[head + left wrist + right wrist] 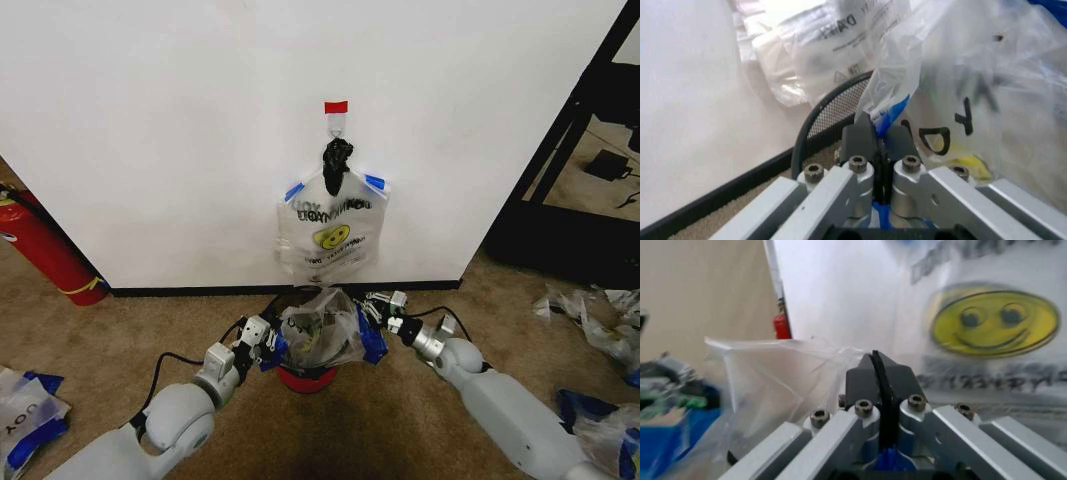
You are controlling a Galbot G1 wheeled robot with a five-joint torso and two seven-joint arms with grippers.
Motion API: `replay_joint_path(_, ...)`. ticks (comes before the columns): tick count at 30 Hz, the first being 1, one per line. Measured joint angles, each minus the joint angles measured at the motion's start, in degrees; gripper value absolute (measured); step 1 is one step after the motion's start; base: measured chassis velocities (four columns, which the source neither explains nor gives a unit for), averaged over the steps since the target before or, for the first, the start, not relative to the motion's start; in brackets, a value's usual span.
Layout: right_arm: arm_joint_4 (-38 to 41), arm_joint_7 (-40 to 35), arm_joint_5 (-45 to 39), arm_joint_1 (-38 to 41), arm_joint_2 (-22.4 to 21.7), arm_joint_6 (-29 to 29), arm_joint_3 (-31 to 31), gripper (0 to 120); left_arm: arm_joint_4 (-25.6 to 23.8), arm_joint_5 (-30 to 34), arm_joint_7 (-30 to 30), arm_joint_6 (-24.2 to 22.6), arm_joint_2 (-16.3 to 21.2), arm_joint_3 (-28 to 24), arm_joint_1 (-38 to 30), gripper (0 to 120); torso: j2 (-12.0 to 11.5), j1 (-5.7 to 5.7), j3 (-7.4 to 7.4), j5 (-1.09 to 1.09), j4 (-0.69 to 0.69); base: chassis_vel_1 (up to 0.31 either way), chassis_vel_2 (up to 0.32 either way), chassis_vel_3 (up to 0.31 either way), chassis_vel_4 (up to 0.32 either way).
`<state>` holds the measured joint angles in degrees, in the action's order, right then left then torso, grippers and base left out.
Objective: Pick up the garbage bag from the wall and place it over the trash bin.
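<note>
Head view: both arms reach low, left gripper and right gripper each pinched on the garbage bag, spreading it over the trash bin below the wall.

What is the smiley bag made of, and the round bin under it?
The garbage bag held by the left claw and right claw looks like thin, shiny plastic: it crinkles and you see through it. The trash bin looks like dark metal mesh, judging by the tiny holes in its wall.
</note>
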<state>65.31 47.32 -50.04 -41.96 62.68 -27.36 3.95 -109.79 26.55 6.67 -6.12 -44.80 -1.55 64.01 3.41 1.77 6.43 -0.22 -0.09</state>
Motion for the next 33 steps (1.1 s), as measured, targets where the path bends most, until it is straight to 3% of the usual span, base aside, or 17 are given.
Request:
replay_joint_path(8,-6.82,4.42,-2.25,4.25,1.84,4.0,0.04,0,0.85,-0.06,-1.84,1.37,0.55,1.93,-0.37,0,0.0,0.0,0.0,0.0,-0.01,0.0,0.0,0.0,0.0)
replay_joint_path(12,-12.98,8.02,-1.47,6.34,4.32,4.74,-1.2,0,3.79,-0.25,-3.59,3.06,0.04,3.29,-1.17,0,0.0,0.0,0.0,0.0,0.0,0.0,0.0,0.0,0.0)
replay_joint_path(20,-16.6,8.09,-2.92,7.34,7.32,4.65,-1.61,0,8.47,-0.18,-6.12,6.2,-1.95,4.86,-2.48,0,0.0,0.0,0.0,0.0,0.0,0.0,0.0,0.0,0.0)
replay_joint_path(33,-22.92,5.61,-1.19,9.02,12.59,3.57,-2.41,0,15.04,0.05,-6.8,6.47,-5.08,5.1,-5.16,0,0.0,0.0,0.0,0.0,0.0,0.0,0.0,0.0,0.0)
